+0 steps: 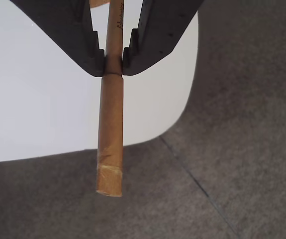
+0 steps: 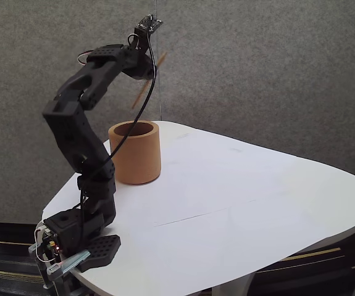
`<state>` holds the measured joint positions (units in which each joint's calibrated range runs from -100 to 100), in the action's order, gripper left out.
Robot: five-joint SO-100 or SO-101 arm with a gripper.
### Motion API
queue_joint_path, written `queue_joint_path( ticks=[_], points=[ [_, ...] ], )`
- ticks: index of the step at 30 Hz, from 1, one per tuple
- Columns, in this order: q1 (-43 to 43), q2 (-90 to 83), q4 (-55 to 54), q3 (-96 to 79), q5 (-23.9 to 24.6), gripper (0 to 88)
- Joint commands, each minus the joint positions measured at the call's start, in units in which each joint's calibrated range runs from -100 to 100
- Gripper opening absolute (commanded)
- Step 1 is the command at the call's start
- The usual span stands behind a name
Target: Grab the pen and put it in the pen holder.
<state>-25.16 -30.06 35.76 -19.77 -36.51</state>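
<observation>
Pinching the pen between its dark fingers, the tool holds it high in the air, above the pen holder in the fixed view. That brown cup stands upright on the white tabletop, its visible inside bare.

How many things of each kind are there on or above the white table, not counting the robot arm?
Pen, held in the gripper: 1
Pen holder on the table: 1
Total: 2
</observation>
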Motion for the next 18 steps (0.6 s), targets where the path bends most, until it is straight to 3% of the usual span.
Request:
queue_joint_path(
  ticks=[1, 10, 18],
  points=[
    [0.0, -6.0, -1.0, -3.9, -1.0, 0.8],
    [0.0, -15.1, -1.9, -16.6, -3.3, 0.7],
    [-1.2, -19.4, -13.6, -27.2, -3.3, 0.7]
  ],
)
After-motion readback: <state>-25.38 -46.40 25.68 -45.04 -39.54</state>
